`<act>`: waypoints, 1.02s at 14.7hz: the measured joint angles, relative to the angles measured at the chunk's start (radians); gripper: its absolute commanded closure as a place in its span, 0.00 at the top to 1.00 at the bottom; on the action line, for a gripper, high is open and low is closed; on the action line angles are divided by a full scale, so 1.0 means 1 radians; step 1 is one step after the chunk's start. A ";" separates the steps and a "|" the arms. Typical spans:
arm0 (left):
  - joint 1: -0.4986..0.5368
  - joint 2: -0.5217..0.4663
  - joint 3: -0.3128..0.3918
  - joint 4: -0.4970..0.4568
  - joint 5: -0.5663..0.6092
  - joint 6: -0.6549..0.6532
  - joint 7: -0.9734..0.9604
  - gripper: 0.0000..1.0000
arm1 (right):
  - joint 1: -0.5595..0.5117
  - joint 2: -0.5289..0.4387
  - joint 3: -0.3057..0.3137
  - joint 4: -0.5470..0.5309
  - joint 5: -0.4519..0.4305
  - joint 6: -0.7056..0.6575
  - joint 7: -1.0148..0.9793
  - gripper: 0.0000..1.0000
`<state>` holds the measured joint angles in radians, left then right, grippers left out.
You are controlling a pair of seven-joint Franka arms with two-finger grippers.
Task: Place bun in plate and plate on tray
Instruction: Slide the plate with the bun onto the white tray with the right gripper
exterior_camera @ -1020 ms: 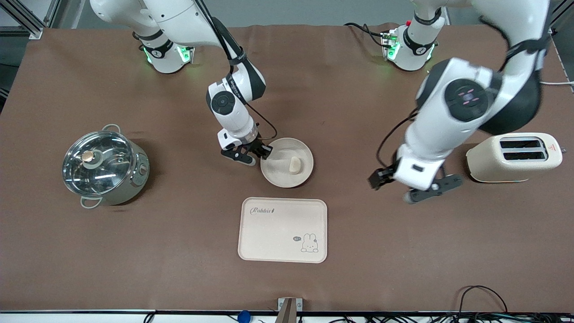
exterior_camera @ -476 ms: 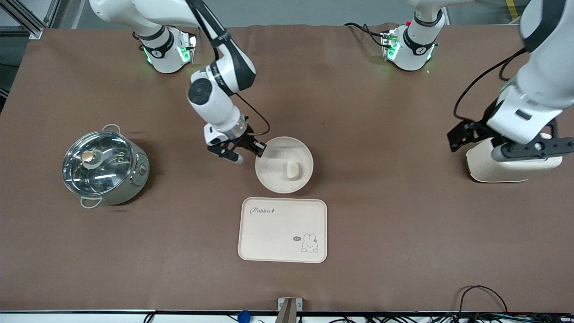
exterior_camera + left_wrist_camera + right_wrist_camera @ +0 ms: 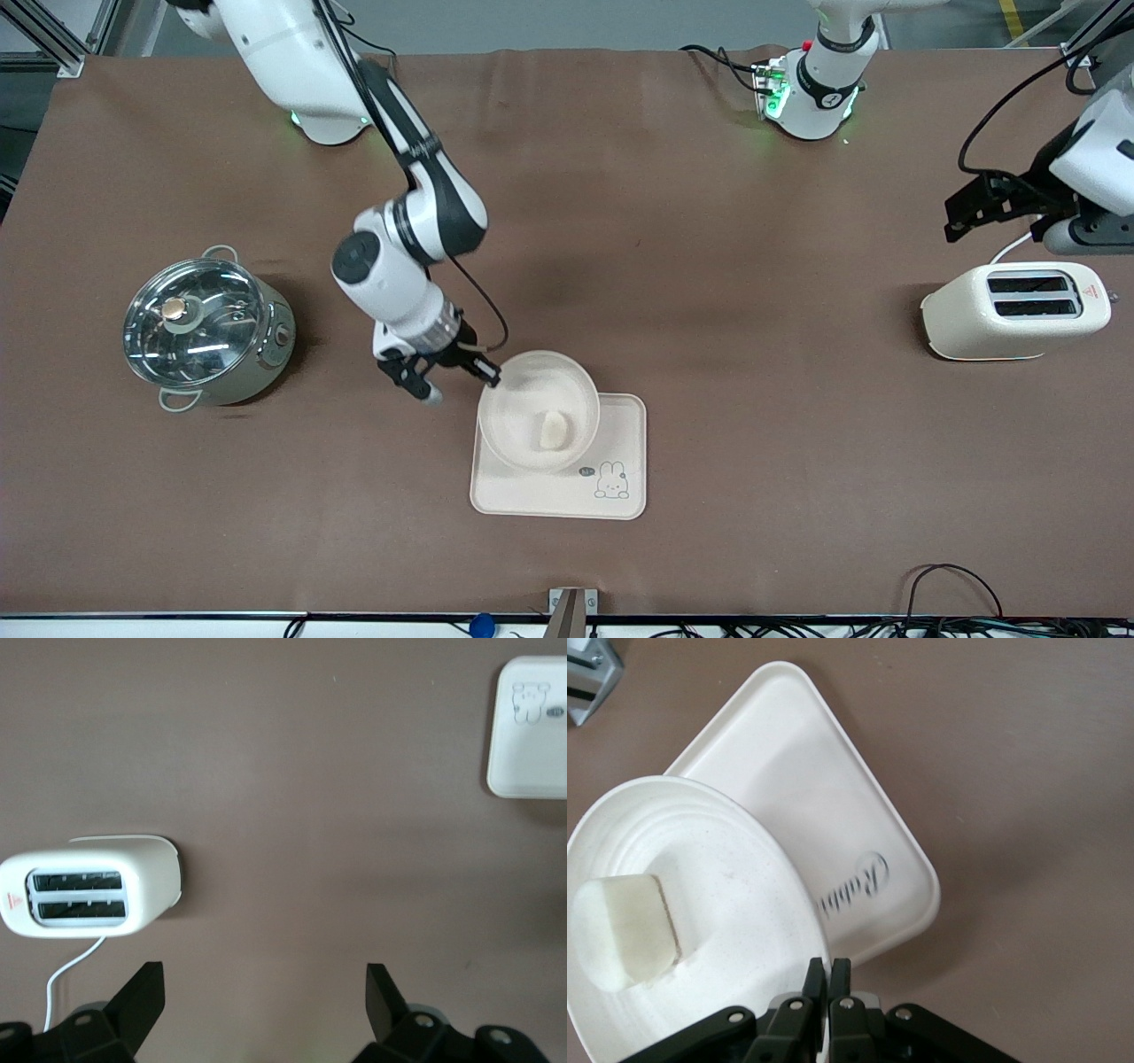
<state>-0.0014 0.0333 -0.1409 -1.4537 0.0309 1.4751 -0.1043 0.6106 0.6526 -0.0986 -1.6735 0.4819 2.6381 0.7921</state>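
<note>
Plate, bun inside, now above tray, pinched by right tool.

The table was covered in a matt brown cloth-like sheet, bit creased up top of the front frame. At mid-left sat a shiny metal pot with a glossy glass lid and a brassy knob. The toaster at the right edge looked like smooth cream plastic with a slight sheen. The plate and tray low in the centre were both matt cream, plastic-looking, the plate faintly speckled up close. The bun looked soft, matt and pale. The arms' shells were glossy white plastic, while the right gripper and left gripper fingers were matt black.
</note>
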 measured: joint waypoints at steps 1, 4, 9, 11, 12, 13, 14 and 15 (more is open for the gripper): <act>-0.012 -0.013 0.007 -0.006 0.000 -0.015 0.000 1.00 | -0.005 0.059 0.000 0.059 0.000 0.002 0.000 0.00; -0.019 -0.056 0.016 -0.042 0.000 -0.026 0.000 1.00 | -0.015 0.143 -0.001 0.140 0.000 0.003 0.000 0.00; -0.019 -0.063 0.026 -0.066 0.000 -0.025 0.000 1.00 | -0.019 0.156 -0.001 0.147 0.000 0.000 0.000 0.00; -0.019 -0.062 0.026 -0.069 0.000 -0.024 0.000 1.00 | -0.019 0.167 0.000 0.148 0.000 0.000 0.000 0.00; -0.019 -0.062 0.026 -0.069 0.000 -0.024 0.000 1.00 | -0.019 0.174 0.000 0.151 0.000 0.001 0.000 0.00; -0.019 -0.062 0.026 -0.069 0.000 -0.024 0.000 1.00 | -0.019 0.181 0.000 0.156 0.000 0.001 0.000 0.00; -0.019 -0.062 0.026 -0.069 0.000 -0.024 0.000 1.00 | -0.018 0.188 0.001 0.163 0.000 0.001 0.000 0.00; -0.019 -0.062 0.026 -0.069 0.000 -0.024 -0.001 1.00 | -0.017 0.195 0.001 0.170 0.000 0.001 0.000 0.00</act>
<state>-0.0202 -0.0288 -0.1153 -1.5231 0.0309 1.4511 -0.1051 0.5934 0.8475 -0.0971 -1.5031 0.4820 2.6389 0.7925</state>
